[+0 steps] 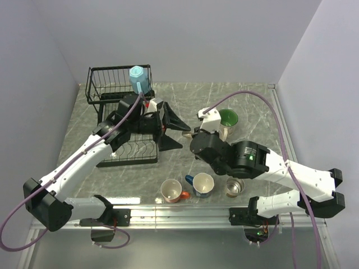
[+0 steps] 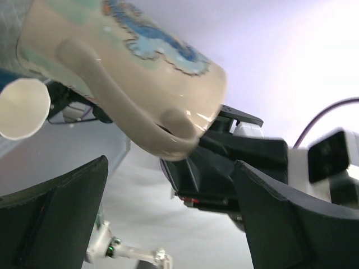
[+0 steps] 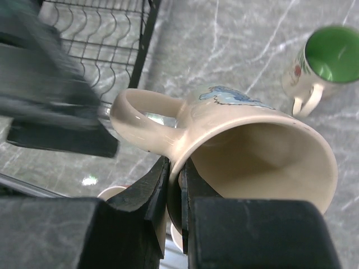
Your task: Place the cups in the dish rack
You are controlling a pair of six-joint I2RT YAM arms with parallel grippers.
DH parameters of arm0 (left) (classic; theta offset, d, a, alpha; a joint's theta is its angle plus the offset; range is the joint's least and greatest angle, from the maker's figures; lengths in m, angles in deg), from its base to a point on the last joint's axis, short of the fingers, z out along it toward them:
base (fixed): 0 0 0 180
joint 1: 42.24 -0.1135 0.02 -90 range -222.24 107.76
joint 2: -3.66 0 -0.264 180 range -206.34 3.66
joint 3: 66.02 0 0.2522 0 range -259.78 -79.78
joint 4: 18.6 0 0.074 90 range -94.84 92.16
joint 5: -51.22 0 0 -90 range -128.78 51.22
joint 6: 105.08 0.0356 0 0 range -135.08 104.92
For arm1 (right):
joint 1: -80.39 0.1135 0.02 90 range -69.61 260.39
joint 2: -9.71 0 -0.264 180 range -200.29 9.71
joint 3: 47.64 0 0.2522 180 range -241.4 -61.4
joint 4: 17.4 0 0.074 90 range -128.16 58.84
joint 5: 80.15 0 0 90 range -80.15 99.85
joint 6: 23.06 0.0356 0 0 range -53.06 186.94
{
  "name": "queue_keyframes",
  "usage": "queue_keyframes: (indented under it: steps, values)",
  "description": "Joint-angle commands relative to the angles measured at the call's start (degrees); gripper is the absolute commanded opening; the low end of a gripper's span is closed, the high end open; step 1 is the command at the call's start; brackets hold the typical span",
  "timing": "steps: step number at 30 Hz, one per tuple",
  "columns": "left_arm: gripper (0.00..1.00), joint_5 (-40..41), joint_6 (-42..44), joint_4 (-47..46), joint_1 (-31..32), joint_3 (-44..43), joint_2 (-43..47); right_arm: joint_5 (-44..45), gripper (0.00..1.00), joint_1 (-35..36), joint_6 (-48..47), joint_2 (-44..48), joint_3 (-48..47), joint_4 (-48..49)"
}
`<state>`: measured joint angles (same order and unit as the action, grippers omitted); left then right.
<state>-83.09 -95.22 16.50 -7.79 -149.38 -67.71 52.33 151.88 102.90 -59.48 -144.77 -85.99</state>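
Two grippers meet mid-table, just R of the dish rack [image 1: 120, 75]. R gripper [image 3: 175, 188] is clamped on the cream mug [image 3: 252, 145] w/ blue print, pinching its wall at the rim, one finger inside and one outside. The mug is off the table, tipped on its side, handle toward the rack, mouth facing the R wrist cam. L gripper [image 1: 182, 136] is spread wide and holds nothing. Its fingers [image 2: 61, 213] sit below the mug on either side in the L wrist view, not touching it.

Light blue cup [image 1: 138, 79] sits at the R end of the rack's upper basket. Green-inside mug [image 1: 227, 119] stands upright on the marble table [image 1: 252, 101], near the R gripper. Three more stand in a row by the front edge: orange-red-handled cup [image 1: 171, 190], dark-blue-handled cup [image 1: 203, 185], metal cup [image 1: 235, 186].
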Motion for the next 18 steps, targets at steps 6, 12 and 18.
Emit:
queue_keyframes:
  steps: [6, 12, 18]
  values:
    - [0.95, -0.86, -9.23, -5.25, -0.36, 5.44, 3.17, 15.96, 0.0, 7.09, -5.99, 0.2, -2.41, 10.7]
    - [0.67, -0.6, -10.03, -6.31, -0.27, 5.36, 2.64, 17.64, 0.0, 9.55, -7.93, -0.51, -1.35, 13.69]
    - [0.49, -0.95, -9.16, -5.26, -0.27, 4.21, 1.41, 19.83, 0.0, 11.13, -8.54, -1.65, -1.97, 14.49]
